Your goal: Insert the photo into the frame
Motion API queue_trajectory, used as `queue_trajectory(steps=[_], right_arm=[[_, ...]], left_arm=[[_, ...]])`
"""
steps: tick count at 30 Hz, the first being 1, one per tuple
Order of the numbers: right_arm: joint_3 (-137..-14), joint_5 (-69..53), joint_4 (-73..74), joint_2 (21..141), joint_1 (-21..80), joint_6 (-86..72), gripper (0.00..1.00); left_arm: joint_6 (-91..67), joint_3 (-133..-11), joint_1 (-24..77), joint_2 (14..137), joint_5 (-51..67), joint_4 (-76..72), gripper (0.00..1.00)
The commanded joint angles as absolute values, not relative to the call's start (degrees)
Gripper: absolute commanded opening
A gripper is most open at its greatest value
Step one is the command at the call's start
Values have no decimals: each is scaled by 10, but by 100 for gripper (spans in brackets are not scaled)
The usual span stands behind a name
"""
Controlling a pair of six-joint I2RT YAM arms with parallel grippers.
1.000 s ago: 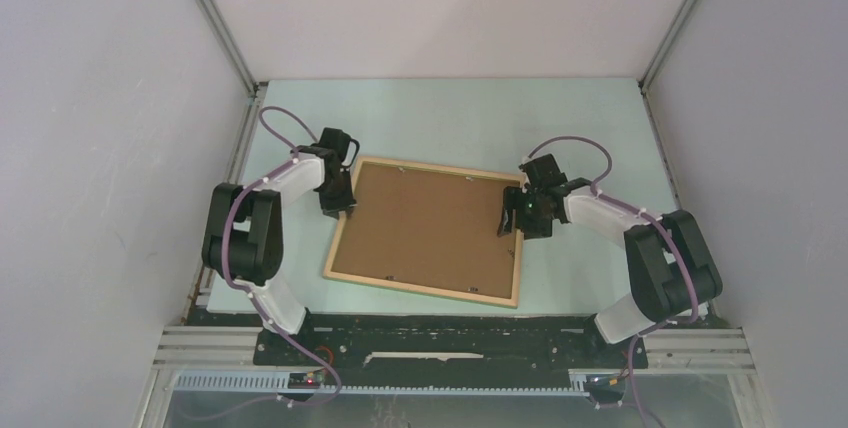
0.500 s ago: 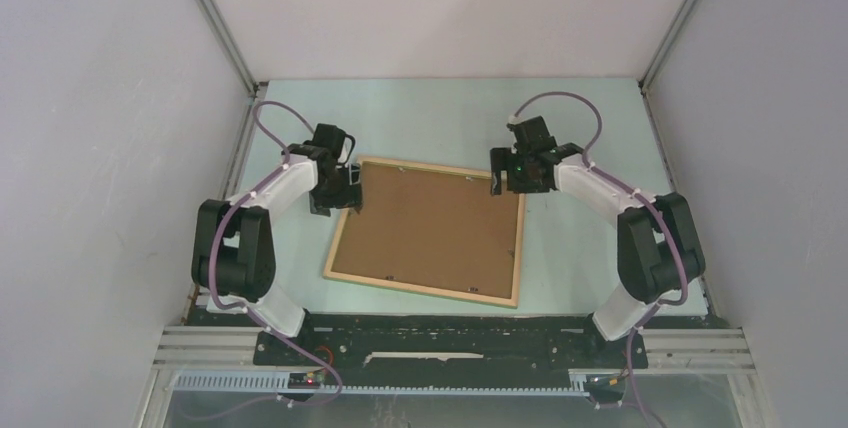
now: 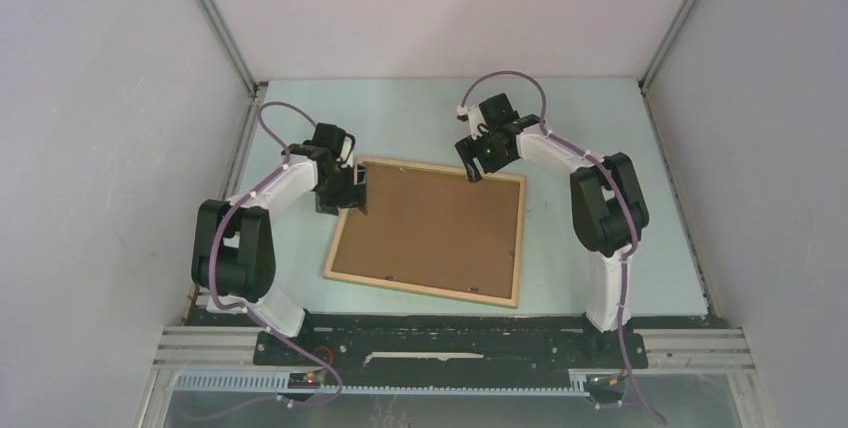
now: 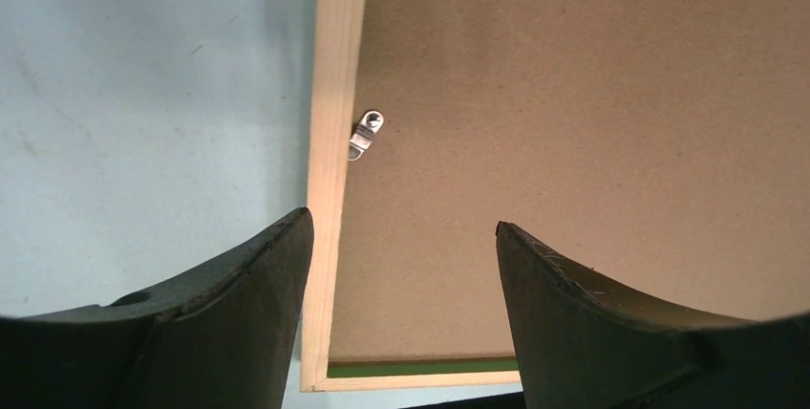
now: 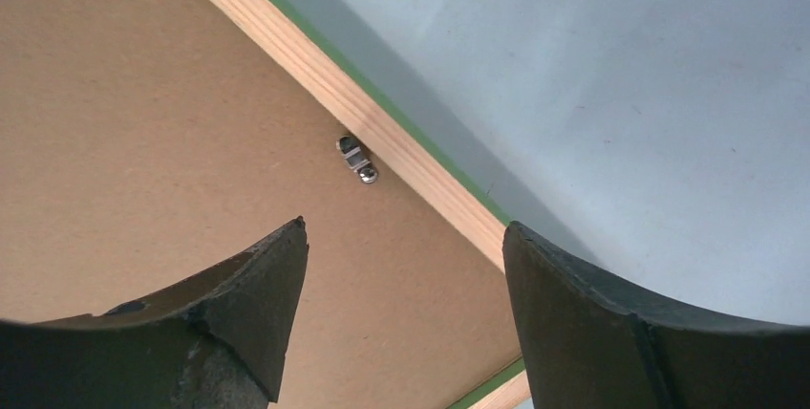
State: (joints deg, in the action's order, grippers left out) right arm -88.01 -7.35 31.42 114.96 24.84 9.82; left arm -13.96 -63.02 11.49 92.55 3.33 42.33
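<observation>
The frame (image 3: 345, 226) lies flat on the table with its pale wood face up, and a plain brown board (image 3: 432, 228) fills it. The photo is hidden. My left gripper (image 3: 358, 191) is open over the frame's far left corner. In the left wrist view its jaws (image 4: 403, 223) straddle the wood rail (image 4: 334, 141) and the board (image 4: 573, 122), and a green strip shows at the corner. My right gripper (image 3: 470, 165) is open over the frame's far rail. In the right wrist view (image 5: 403, 227) it hovers above the board (image 5: 143, 122) and rail (image 5: 382, 127).
Small metal clips sit on the frame's rails, one near the left jaws (image 4: 366, 134) and one near the right jaws (image 5: 357, 161). The pale green table (image 3: 580, 138) is walled by grey panels on three sides. The arm bases stand at the near edge.
My right gripper has swung from the frame's right rail to its far rail, moving left and away. My left gripper has shifted slightly at the far left corner.
</observation>
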Motion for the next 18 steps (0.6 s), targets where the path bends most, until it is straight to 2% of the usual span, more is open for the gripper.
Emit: queue_trajectory(steps=[1, 5, 10, 18], right_arm=[[-918, -107, 343, 1181, 235, 155, 80], [-921, -102, 332, 1200, 232, 164, 80], [-951, -124, 357, 1228, 221, 163, 73], [-972, -145, 379, 1247, 234, 159, 79]], left_arm=[[-131, -626, 116, 901, 75, 405, 77], [-132, -623, 115, 898, 78, 402, 77], [-132, -624, 115, 899, 80, 402, 77], [-133, -625, 115, 899, 78, 402, 77]])
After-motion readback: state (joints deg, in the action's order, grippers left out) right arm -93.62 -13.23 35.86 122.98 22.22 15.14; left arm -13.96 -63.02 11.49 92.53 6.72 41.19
